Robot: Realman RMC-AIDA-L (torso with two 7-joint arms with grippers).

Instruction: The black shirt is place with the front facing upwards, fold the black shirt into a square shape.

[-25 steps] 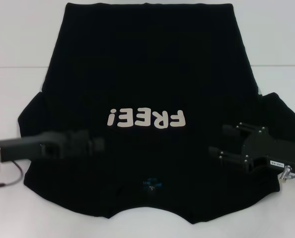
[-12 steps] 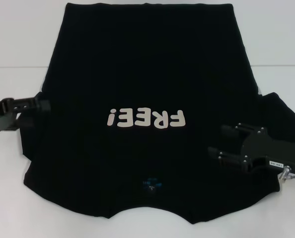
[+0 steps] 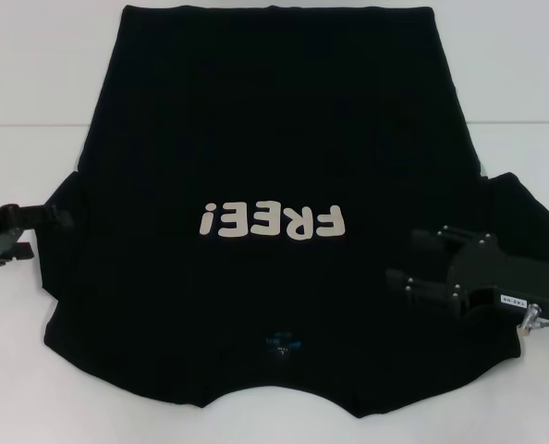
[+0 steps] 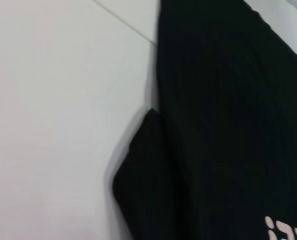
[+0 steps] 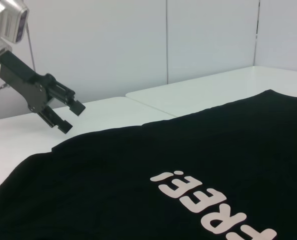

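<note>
Black shirt (image 3: 274,139): is being shown lying flat on the white tabletop (image 3: 34,74), front facing up, with the collar toward the robot and the hem at the far side.
Lettering (image 3: 273,221): the cream "FREE!" print is being seen upside down in the head view, at the middle of the chest; in the right wrist view it is lying near the camera (image 5: 213,202).
Label (image 3: 282,343): a small blue label is being seen at the neck, near the robot-side edge of the shirt.
Sleeves: the shirt's sleeve on the robot's left (image 4: 143,175) is being shown spread flat on the tabletop beside the body of the shirt; the sleeve on the right is being partly covered by the right arm.
Left gripper (image 3: 67,216): is being held at the edge of the left sleeve, raised above the tabletop as shown in the right wrist view (image 5: 71,116). The jaws are being held apart with a clear gap, and nothing is being gripped.
Right gripper (image 3: 413,262): is being positioned over the right sleeve and the right side of the chest, pointing toward the lettering. The jaws are being held spread wide, and no cloth is being seen pinched between them.
Tabletop seam (image 3: 25,125): a thin line is being seen running across the white surface on both sides of the shirt.
</note>
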